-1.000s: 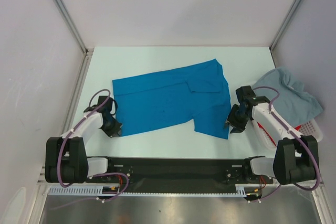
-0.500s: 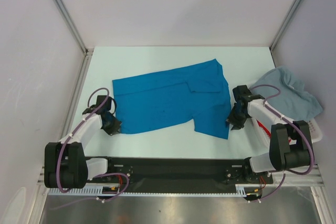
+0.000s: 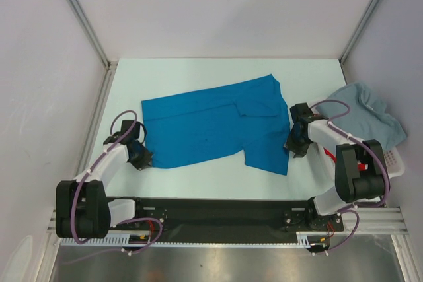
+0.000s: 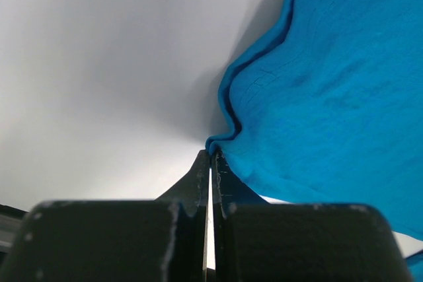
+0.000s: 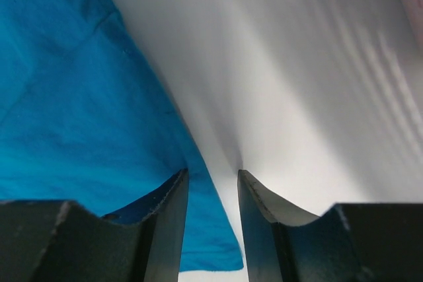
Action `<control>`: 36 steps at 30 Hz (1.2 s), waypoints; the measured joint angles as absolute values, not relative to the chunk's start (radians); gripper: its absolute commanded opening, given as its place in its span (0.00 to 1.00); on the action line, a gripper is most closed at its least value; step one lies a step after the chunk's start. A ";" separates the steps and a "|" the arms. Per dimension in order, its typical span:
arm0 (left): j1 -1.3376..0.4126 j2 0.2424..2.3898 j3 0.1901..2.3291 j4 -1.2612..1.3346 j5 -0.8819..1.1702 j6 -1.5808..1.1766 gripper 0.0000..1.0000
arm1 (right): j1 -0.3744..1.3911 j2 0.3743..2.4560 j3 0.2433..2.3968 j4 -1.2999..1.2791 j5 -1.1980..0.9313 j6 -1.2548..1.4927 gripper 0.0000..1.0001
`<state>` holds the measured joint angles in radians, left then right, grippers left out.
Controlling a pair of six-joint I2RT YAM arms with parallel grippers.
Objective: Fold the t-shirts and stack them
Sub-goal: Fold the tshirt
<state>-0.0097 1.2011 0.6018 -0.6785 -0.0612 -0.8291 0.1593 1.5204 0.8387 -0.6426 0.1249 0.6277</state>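
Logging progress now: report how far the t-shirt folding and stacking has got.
Done: nothing stacked; the bright blue soft-cloth t-shirt lies spread across the table. In hand: the left gripper looks shut on its near-left corner; the right gripper is open astride its right edge. Left: folding it, then the pale grey-blue shirt heaped on the white slatted plastic basket.

The right hand has its two dark fingers parted, tips low over the white table. A bright blue soft cloth t-shirt fills the left side. Its edge runs diagonally down into the gap between the fingers. The left finger is over cloth, the right one over bare table.
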 measured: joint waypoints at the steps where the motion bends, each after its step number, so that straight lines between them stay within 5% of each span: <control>1: -0.010 1.200 0.601 -0.678 -0.059 -0.829 0.00 | 0.162 1.522 0.838 -0.638 0.128 0.628 0.40; 16: -0.010 1.195 0.604 -0.680 -0.056 -0.829 0.00 | 0.243 1.497 0.793 -0.589 0.177 0.689 0.25; 22: -0.010 1.189 0.604 -0.680 -0.056 -0.829 0.00 | 0.238 1.491 0.787 -0.579 0.175 0.705 0.00; 36: -0.010 1.147 0.616 -0.706 -0.056 -0.830 0.00 | 0.218 1.385 0.788 -0.715 0.191 0.664 0.00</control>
<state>-0.0097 1.1469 0.6155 -0.7063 -0.0563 -0.8303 0.2184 1.3849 0.7879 -0.7147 0.1913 0.6636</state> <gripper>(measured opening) 0.008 0.010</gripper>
